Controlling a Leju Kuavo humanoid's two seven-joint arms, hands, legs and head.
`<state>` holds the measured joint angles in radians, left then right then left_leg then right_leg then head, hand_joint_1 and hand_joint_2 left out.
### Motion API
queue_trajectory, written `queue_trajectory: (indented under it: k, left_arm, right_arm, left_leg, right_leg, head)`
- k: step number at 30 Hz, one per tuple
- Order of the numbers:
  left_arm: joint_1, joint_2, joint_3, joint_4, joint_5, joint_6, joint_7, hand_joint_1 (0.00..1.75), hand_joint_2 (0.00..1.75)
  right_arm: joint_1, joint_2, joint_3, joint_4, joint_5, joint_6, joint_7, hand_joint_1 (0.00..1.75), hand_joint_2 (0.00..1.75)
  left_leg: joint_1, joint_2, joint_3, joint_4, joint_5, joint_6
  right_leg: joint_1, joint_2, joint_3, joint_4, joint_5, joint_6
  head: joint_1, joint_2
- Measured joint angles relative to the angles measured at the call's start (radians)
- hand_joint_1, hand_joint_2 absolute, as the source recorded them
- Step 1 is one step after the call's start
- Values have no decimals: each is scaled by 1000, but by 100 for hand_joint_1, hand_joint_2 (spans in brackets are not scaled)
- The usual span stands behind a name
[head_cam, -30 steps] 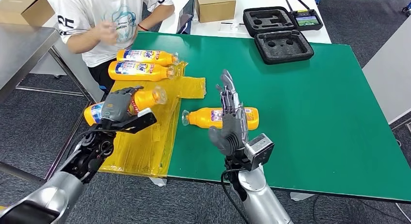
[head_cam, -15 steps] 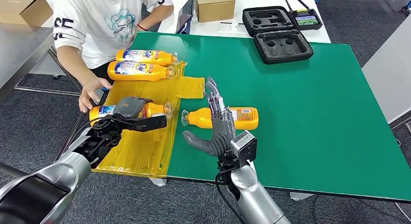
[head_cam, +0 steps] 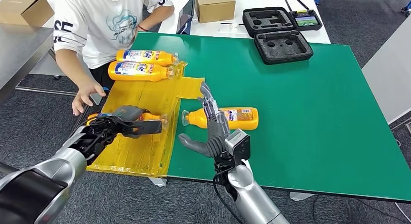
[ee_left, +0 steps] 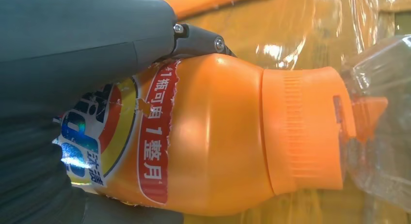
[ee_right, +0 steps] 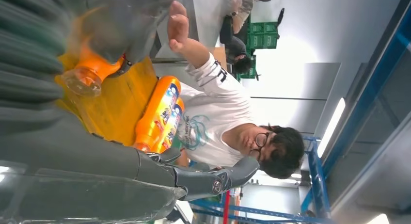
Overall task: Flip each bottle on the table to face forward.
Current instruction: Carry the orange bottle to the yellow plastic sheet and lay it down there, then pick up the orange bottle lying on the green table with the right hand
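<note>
The left robot hand (head_cam: 127, 118) is wrapped around an orange bottle (head_cam: 151, 118), holding it low over the yellow plastic sheet (head_cam: 140, 151) at the near left corner of the desk (head_cam: 315, 112). In the left wrist view its grey fingers (ee_left: 82, 44) cover most of the bottle's label, leaving the orange shoulder and clear cap showing. The right robot hand (head_cam: 209, 129) stands upright with fingers spread, holding nothing, overlapping in the head view a second bottle (head_cam: 228, 118) lying on the green surface; whether it touches that bottle is unclear. Two more bottles (head_cam: 140, 64) lie side by side at the sheet's far end, near a seated person (head_cam: 104, 20).
</note>
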<state>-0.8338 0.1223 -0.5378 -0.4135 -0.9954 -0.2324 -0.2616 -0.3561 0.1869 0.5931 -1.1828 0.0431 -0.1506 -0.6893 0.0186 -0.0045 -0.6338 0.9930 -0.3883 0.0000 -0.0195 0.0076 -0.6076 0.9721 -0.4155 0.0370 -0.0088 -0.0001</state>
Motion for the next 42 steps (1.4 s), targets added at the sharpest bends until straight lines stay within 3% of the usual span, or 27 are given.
queue_trajectory:
  k: [15,16,19,20,21,24,42]
  left_arm:
    - [-18,12,1,23,27,-74,-26,175,175]
    - [-21,14,1,25,35,-92,-32,161,175]
    - [-29,20,6,32,63,-149,-59,35,175]
    - [-31,22,9,34,74,-167,-68,5,175]
    - [-32,24,14,37,87,-184,-79,0,131]
    - [-33,27,33,43,126,-223,-110,0,0]
    - [-11,25,100,50,244,-246,-163,0,0]
  right_arm:
    - [-2,6,4,27,-4,5,4,0,175]
    - [-2,7,4,29,-5,7,6,0,175]
    - [-3,9,5,35,-7,12,9,0,175]
    - [-4,10,5,38,-8,13,9,0,175]
    - [-5,11,5,41,-8,13,10,0,175]
    - [-6,12,5,47,-8,13,10,0,175]
    - [-5,13,6,49,11,10,38,0,175]
  left_leg:
    - [0,0,2,0,0,0]
    - [0,0,2,0,0,0]
    - [0,0,3,0,0,0]
    - [0,0,3,0,0,0]
    - [0,0,3,0,0,0]
    - [0,0,4,0,0,0]
    - [0,0,5,0,0,0]
  right_leg:
    - [0,0,2,0,0,0]
    - [0,0,2,0,0,0]
    - [0,0,3,0,0,0]
    - [0,0,3,0,0,0]
    - [0,0,3,0,0,0]
    - [0,0,4,0,0,0]
    - [0,0,5,0,0,0]
  head:
    - [0,0]
    - [0,0]
    - [0,0]
    - [0,0]
    - [0,0]
    - [0,0]
    - [0,0]
